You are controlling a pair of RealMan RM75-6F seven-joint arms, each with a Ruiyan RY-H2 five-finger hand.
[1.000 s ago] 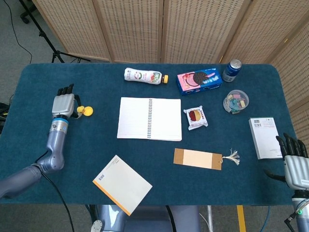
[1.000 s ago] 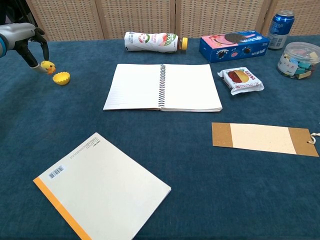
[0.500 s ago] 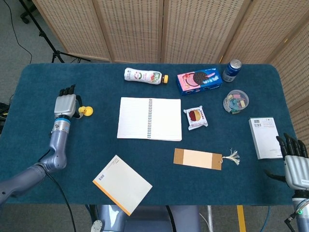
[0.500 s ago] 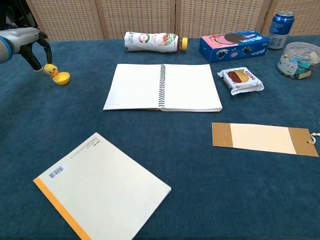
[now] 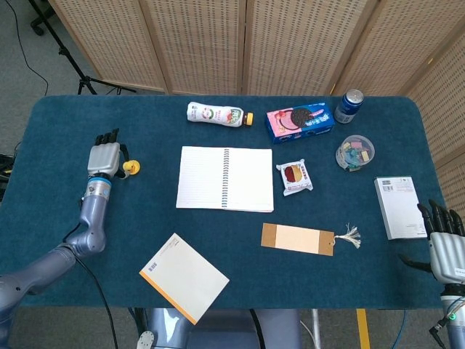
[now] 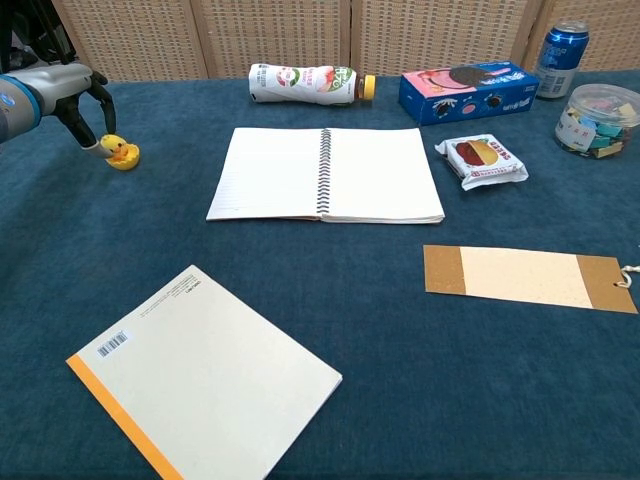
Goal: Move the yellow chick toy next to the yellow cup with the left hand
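Observation:
The yellow chick toy [image 6: 117, 150] is at the far left of the blue table, pinched by the fingertips [image 6: 92, 141] of my left hand [image 6: 70, 92]. It overlaps the small yellow cup [image 6: 127, 161], which lies on the cloth right beneath and beside it; I cannot tell whether the chick touches the cup. In the head view the left hand [image 5: 104, 155] is just left of the yellow cup [image 5: 131, 167], and chick and cup merge into one yellow spot. My right hand [image 5: 445, 247] hovers above the table's near right corner, fingers apart, holding nothing.
An open spiral notebook [image 6: 325, 173] lies mid-table, and an orange-edged pad [image 6: 205, 375] sits near the front. A lying drink bottle [image 6: 305, 83], a cookie box [image 6: 468, 90], a snack packet [image 6: 482, 160], a can [image 6: 561, 45], a clear tub [image 6: 596, 120] and a card bookmark [image 6: 525, 277] fill the back and right.
My left hand has carried the chick to the right, from clear of the cup to right against it. The right hand has stayed still.

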